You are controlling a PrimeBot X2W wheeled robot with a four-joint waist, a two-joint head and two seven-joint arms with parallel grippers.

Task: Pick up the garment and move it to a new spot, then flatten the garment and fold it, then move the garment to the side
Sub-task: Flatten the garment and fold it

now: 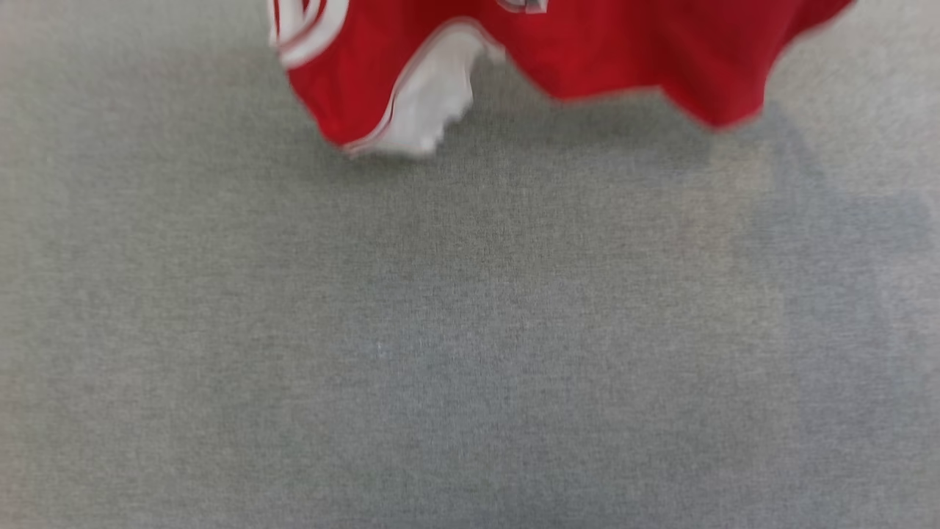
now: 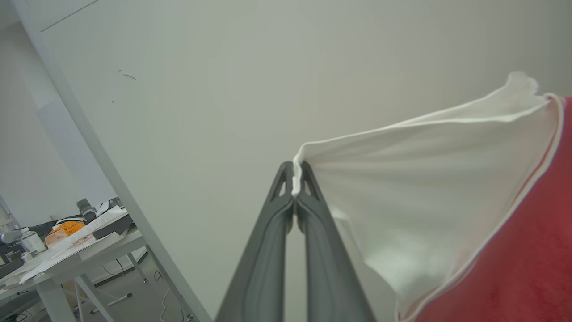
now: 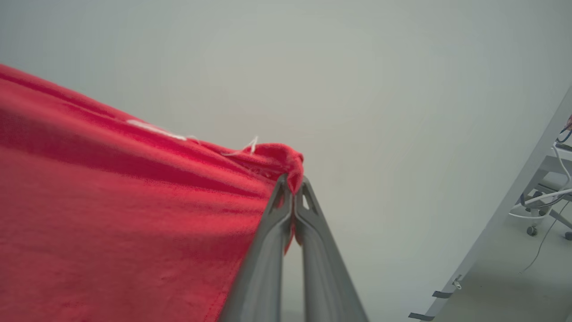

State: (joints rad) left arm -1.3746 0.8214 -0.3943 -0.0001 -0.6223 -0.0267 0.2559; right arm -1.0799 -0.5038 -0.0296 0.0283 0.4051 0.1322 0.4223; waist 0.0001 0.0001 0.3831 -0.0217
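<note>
Two grips: left fingers (image 2: 268, 250) clamp the garment (image 1: 624, 51) by its white sleeve (image 2: 424, 179); right fingers (image 3: 263, 268), red edge (image 3: 286, 156); apparently crosswise, hem down.

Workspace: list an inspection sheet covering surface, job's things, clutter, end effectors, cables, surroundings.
Surface: grey cloth-covered top, garment's shadow on it.
Job's things: garment, red, held up at two points, hanging over the surface.
Clutter: side table piled with small items.
End effectors: left end effector shut on white sleeve edge; right end effector shut on a red corner.
Cables: white cables by a distant stand.
Surroundings: pale wall.
</note>
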